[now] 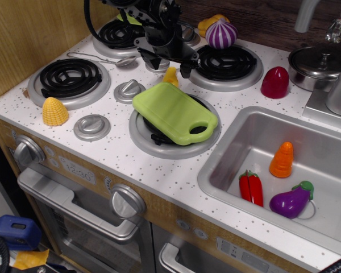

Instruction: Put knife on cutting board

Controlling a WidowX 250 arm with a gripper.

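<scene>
The knife (170, 77) is a small glossy yellow piece on the stovetop, just behind the far edge of the cutting board (171, 111). The board is a lime-green rectangle with its handle hole at the front right, resting tilted on the front right burner (141, 138). My black gripper (169, 66) hangs right over the knife with its jaws spread, one finger to each side. The jaws do not look closed on the knife. The knife's upper end is not hidden by the gripper.
A ridged yellow corn piece (55, 111) sits front left, a silver spoon (102, 58) behind the left burner, and a purple onion (220, 34) and a red piece (274, 82) at the back. The sink (227, 165) holds a carrot (282, 160), a red pepper (251, 187) and an eggplant (291, 200). A pot (318, 63) stands back right.
</scene>
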